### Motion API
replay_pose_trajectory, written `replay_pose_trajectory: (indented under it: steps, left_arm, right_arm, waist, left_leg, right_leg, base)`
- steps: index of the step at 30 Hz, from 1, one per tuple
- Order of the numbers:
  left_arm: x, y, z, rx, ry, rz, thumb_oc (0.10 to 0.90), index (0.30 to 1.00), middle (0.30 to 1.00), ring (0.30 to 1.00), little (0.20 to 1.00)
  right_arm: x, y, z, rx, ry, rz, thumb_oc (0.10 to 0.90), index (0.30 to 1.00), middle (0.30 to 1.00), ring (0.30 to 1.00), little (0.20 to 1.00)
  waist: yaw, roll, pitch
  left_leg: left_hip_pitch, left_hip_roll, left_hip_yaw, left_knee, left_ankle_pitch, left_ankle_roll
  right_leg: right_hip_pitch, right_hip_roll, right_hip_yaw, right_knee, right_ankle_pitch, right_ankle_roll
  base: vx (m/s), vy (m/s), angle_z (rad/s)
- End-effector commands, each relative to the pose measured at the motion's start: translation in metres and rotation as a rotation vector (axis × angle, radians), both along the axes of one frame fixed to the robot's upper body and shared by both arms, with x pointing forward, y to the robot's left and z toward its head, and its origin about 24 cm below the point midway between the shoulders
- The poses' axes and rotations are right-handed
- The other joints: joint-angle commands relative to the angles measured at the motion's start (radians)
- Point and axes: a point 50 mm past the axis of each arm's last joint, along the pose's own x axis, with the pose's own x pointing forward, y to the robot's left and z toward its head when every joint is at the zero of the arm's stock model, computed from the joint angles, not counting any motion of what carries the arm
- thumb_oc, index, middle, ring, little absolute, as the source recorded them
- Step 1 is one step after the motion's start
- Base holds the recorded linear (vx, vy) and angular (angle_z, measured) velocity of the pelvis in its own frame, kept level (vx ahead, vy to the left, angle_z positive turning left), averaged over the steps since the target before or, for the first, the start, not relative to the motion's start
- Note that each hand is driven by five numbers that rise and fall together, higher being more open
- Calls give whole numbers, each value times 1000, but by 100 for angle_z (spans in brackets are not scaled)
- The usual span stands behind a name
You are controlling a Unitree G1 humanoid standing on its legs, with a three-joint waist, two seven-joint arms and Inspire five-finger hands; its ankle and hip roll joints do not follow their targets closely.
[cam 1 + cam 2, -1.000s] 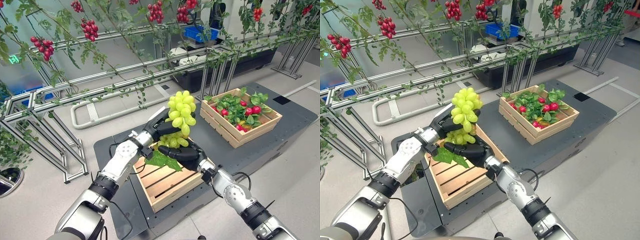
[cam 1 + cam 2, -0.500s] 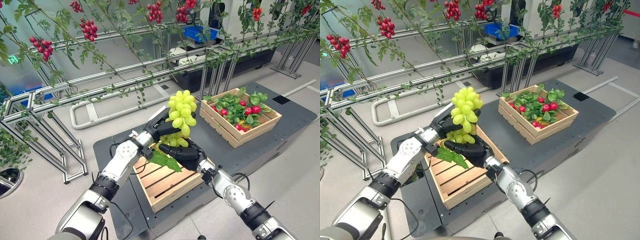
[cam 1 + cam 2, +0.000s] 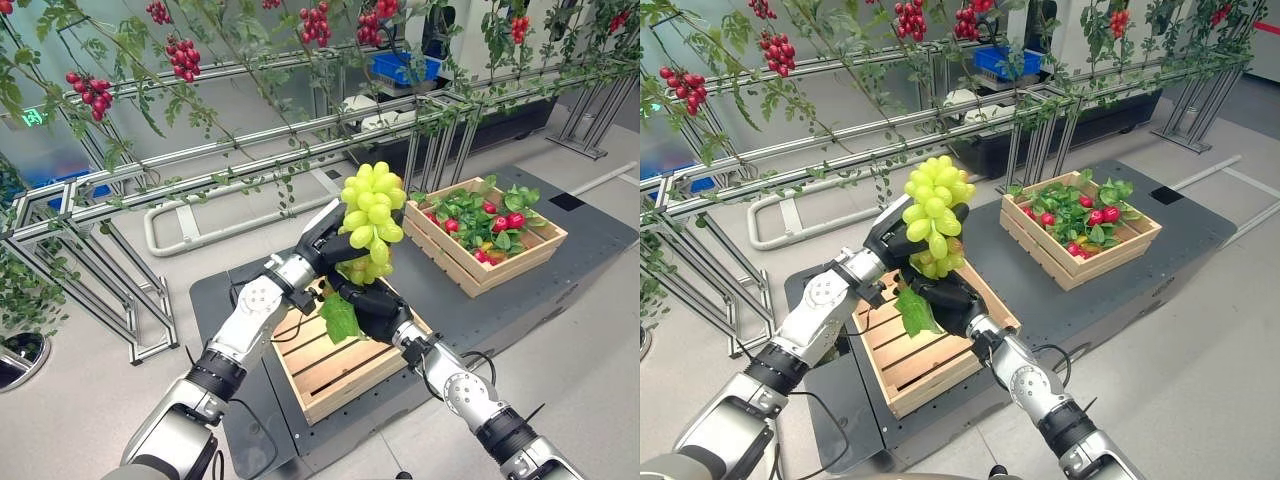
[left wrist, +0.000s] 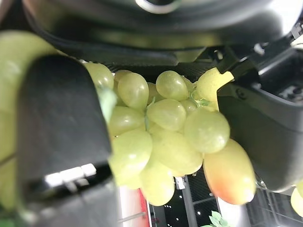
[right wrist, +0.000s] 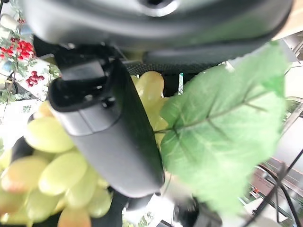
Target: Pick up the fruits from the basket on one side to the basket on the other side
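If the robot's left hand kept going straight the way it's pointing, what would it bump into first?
Probably the far wooden crate with red fruit and leaves. The left hand, shut on the green grape bunch, points up and rightward toward it. Depth is unclear, so it might pass above the crate instead.

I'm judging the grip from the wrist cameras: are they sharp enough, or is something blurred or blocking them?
Left wrist view: the grapes are fairly sharp in the middle, but the left hand looms dark and blurred close up. Right wrist view: the right hand and a leaf cover most of the grapes, soft-edged. Left eye view: evenly lit and clear, better for judging.
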Motion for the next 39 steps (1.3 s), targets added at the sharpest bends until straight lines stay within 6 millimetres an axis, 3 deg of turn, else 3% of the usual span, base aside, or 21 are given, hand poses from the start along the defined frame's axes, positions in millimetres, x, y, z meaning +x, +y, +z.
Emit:
replay_pose_trajectory:
  steps: [1, 2, 15, 29, 39]
  left_arm:
    - [23, 8, 21, -82, -38, 96, 574, 561, 561, 561, 561]
    - [24, 8, 19, -84, -29, 102, 800, 900, 900, 900, 900]
    - [27, 30, 8, -121, 13, 279, 800, 900, 900, 900, 900]
    - [24, 79, -13, -103, 33, 537, 800, 900, 900, 900, 900]
    - [20, 108, -22, -198, 69, 687, 800, 900, 900, 900, 900]
  right_arm:
    - [21, 23, 111, 499, -440, -55, 400, 300, 300, 300, 300]
    - [22, 23, 111, 499, -440, -56, 400, 300, 300, 300, 300]
    - [25, 18, 110, 427, -447, -92, 400, 300, 300, 300, 300]
    - [27, -2, 103, 352, -462, -141, 400, 300, 300, 300, 300]
    - [27, -4, 100, 329, -461, -133, 400, 300, 300, 300, 300]
  waist:
    - [-18, -28, -39]
    - [-18, -28, -39]
    - [-13, -34, -37]
    - [-13, -35, -39]
    - [-11, -31, -41]
  left_leg:
    - [-18, -34, -31, 2, -86, 34]
    - [-18, -35, -32, 2, -86, 35]
    - [-18, -31, -33, 2, -82, 33]
    - [-21, -25, -25, 2, -75, 29]
    - [-20, -24, -24, 2, -72, 25]
  right_leg:
    - [68, -49, -13, 2, -105, 19]
    - [68, -49, -13, 2, -105, 19]
    - [67, -47, -14, 2, -106, 15]
    - [63, -46, -18, 2, -104, 13]
    - [65, -48, -24, 2, -104, 12]
  base:
    - [0, 0, 0]
    - [0, 0, 0]
    - [0, 0, 0]
    - [0, 0, 0]
    - [0, 0, 0]
